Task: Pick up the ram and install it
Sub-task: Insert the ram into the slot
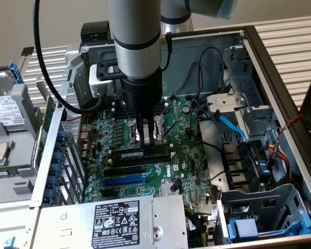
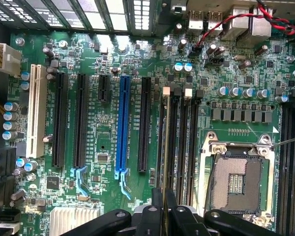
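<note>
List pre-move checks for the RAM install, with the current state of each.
1. Grip on the ram: ok. The gripper is shut on its upper edge.
2. Alignment: ok. In the wrist view the ram's edge runs parallel to the black memory slots beside the CPU socket.
3. Ram fully seated: cannot tell. The depth in the slot is not visible.
4. Slot latches: cannot tell whether they are open or closed.
5. Blue cable clear of the gripper: ok. It lies toward the exterior view's right, apart from the slots.
</note>
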Action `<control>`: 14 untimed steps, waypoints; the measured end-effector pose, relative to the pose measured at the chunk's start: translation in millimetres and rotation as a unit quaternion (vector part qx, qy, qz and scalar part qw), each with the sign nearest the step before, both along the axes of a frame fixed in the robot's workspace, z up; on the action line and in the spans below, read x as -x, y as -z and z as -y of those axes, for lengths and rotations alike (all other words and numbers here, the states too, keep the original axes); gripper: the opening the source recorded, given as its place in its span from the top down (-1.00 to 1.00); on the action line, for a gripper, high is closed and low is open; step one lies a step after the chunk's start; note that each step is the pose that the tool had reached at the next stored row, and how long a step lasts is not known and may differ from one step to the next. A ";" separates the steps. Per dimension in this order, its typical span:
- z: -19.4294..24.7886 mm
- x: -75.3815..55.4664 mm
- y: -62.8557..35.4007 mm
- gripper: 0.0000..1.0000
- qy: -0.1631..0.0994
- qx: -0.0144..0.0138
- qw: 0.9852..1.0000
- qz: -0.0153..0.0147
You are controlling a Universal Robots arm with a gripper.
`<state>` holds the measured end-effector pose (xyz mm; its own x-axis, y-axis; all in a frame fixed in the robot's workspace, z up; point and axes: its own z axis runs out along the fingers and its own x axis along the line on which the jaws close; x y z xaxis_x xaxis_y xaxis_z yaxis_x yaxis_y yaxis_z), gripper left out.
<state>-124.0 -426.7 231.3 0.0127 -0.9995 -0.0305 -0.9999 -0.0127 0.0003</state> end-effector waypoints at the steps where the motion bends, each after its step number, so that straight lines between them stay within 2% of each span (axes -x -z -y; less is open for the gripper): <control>1: 0.0 0.0 0.1 0.73 0.000 0.000 1.000 0.000; 6: 0.0 0.2 0.4 0.73 0.000 0.000 1.000 0.000; 7: -0.1 0.8 1.4 0.73 0.000 0.000 1.000 0.001; 8: -0.3 1.3 2.8 0.73 0.000 0.000 1.000 0.003; 14: -0.4 2.6 3.4 0.73 0.000 0.000 1.000 0.004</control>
